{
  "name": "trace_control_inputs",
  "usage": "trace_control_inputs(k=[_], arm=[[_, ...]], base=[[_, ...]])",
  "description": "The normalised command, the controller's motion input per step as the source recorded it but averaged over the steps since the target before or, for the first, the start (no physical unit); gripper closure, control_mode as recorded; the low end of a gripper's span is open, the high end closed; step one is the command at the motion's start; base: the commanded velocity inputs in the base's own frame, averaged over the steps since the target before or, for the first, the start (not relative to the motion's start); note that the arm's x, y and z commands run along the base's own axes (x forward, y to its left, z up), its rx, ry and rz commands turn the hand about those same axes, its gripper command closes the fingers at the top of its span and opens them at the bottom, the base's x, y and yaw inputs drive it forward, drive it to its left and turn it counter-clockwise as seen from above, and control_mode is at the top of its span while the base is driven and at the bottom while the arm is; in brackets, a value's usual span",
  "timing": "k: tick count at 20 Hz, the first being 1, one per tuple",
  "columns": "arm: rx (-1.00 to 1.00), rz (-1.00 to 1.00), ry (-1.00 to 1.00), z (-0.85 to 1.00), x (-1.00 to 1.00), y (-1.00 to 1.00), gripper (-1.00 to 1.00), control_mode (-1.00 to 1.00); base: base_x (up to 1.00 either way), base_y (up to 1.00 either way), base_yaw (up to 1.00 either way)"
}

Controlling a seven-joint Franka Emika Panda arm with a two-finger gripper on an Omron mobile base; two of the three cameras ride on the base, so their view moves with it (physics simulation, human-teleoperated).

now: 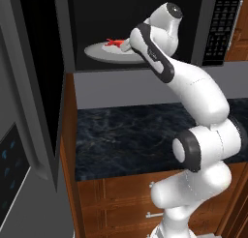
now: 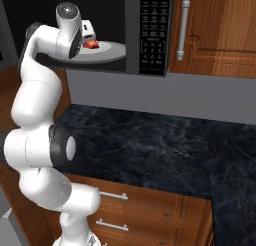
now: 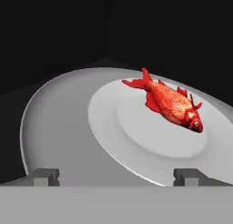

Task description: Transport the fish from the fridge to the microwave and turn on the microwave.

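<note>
The red-orange fish [image 3: 172,104] lies on a white plate [image 3: 136,143] that rests on the round grey turntable [image 3: 54,127] inside the microwave's dark cavity. My gripper [image 3: 117,176] is open, its fingertips [image 3: 45,175] spread wide just short of the plate, with nothing between them. From the left base view the fish [image 1: 115,42] shows just left of my gripper [image 1: 127,45], over the turntable [image 1: 99,53]. In the right base view the fish [image 2: 91,44] sits beside my hand, inside the microwave [image 2: 132,20]. The fridge is partly in view.
The microwave door [image 1: 43,87] stands open at the left. The black keypad [image 1: 223,24] is on the microwave's right side. A dark marble counter [image 2: 150,145] runs below, with wooden drawers under it and a wooden cabinet [image 2: 220,25] to the right. A grey panel [image 1: 12,174] with blue marks stands at lower left.
</note>
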Motion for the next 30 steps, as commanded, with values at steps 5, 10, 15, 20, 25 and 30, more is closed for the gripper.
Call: trace_control_inputs(k=[5,10,15,20,25,30], arm=[[0.20,0.00,-0.01,0.25,-0.60,-0.10,-1.00,-1.00],[0.14,0.00,0.00,0.36,-0.67,-0.08,-1.00,-1.00],[0.07,0.00,0.01,0.32,-0.68,-0.02,-1.00,-1.00],[0.00,-0.02,0.02,0.16,-0.65,0.00,-1.00,-1.00],[0.00,-0.03,0.07,0.04,-0.59,0.00,-1.00,-1.00],[0.00,-0.02,0.11,0.01,-0.55,0.00,-1.00,-1.00]], base=[[0.00,0.00,0.00],[0.00,0.00,0.00],[0.00,0.00,0.00],[0.00,0.00,0.00],[0.00,0.00,0.00],[0.00,0.00,0.00]])
